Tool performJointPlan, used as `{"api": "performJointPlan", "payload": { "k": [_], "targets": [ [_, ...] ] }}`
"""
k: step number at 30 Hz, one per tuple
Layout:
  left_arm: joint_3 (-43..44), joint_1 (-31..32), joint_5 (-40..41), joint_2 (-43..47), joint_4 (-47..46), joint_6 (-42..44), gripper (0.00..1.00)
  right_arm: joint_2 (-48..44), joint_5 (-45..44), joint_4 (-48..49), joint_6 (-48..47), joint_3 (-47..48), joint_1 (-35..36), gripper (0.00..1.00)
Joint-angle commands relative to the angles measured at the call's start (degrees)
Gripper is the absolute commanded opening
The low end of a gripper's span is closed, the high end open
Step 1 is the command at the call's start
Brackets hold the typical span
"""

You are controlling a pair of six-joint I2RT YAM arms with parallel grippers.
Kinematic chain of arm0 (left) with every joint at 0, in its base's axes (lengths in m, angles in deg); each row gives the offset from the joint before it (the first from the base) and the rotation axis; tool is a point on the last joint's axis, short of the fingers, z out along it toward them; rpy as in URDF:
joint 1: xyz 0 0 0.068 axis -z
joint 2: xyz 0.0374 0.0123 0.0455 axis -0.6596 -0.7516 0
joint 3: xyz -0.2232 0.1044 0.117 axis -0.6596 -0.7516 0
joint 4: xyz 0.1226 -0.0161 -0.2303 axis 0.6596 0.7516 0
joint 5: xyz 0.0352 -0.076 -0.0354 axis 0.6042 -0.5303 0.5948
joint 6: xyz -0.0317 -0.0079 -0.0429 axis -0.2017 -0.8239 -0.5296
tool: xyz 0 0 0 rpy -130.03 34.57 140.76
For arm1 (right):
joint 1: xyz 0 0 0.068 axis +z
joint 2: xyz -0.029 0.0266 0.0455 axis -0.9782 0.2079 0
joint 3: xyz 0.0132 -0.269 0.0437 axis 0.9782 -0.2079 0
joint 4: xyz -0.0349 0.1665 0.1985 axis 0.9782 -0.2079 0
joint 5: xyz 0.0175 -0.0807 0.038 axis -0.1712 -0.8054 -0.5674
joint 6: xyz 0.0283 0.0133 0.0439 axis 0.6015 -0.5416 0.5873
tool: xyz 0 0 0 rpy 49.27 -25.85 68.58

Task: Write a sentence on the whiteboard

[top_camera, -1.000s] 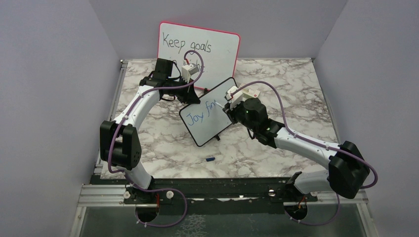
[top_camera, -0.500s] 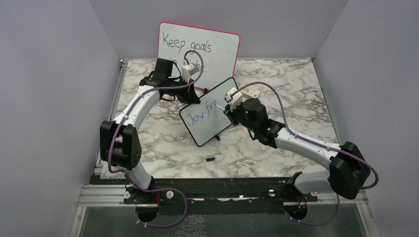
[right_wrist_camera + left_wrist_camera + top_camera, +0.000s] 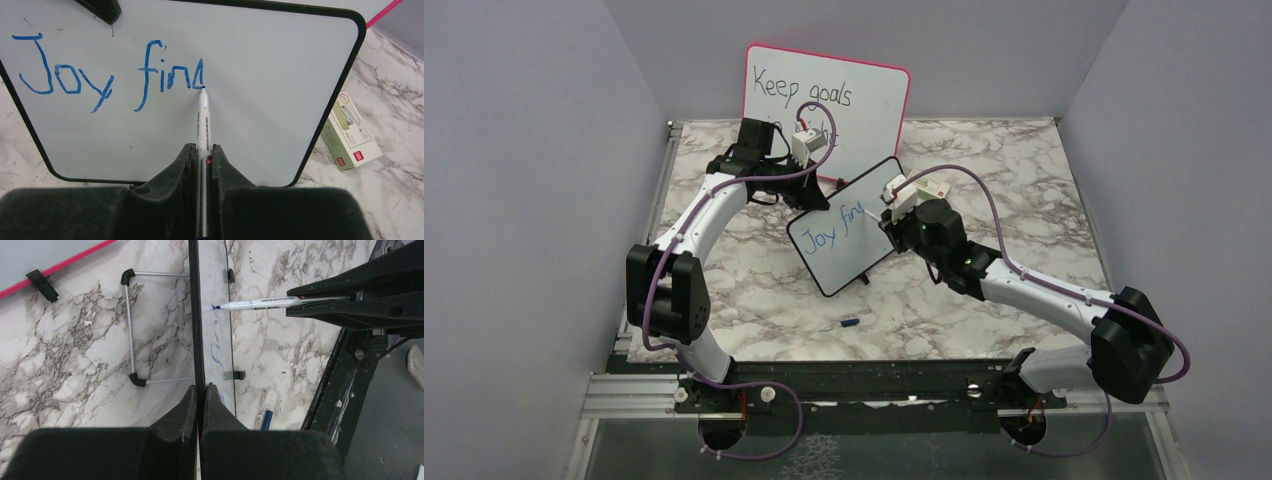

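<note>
The small black-framed whiteboard (image 3: pixel 839 255) stands tilted in the middle of the table. Blue words "Joy fin" and a part-drawn letter (image 3: pixel 110 75) are on it. My left gripper (image 3: pixel 814 205) is shut on the board's upper edge (image 3: pixel 196 315); the jaws (image 3: pixel 200 387) pinch the frame. My right gripper (image 3: pixel 886 222) is shut on a white marker (image 3: pixel 202 120). The marker's tip touches the board at the foot of the last blue stroke. The marker also shows in the left wrist view (image 3: pixel 260 303), tip against the board.
The larger pink-framed whiteboard (image 3: pixel 824 100) reading "Keep goals" leans at the back. A blue marker cap (image 3: pixel 849 322) lies on the marble near the front. A small green and white box (image 3: pixel 350 132) lies right of the board. The board's wire stand (image 3: pixel 131 330) is behind it.
My right gripper has shifted slightly with the marker along the board, adding to the last letter. The left arm and the board have not moved.
</note>
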Motion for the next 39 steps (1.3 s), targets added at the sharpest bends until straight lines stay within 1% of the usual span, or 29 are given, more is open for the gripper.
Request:
{"api": "performJointPlan", "payload": {
  "k": [1,14,39],
  "targets": [
    [-2.09,0.96,2.52,-1.57,2.61,2.89,0.00,-0.71,-1.28,2.29,0.59,0.05,-0.11,0.01],
    [-2.01,0.96,2.52,-1.50,2.59,2.89,0.00,-1.43,-0.88,5.23,0.96,1.07,-0.11,0.00],
    [-2.18,0.96,2.30,-1.25,2.61,2.98,0.00,2.48,-1.10,6.76,0.15,4.72,-0.11,0.01]
  ]
}}
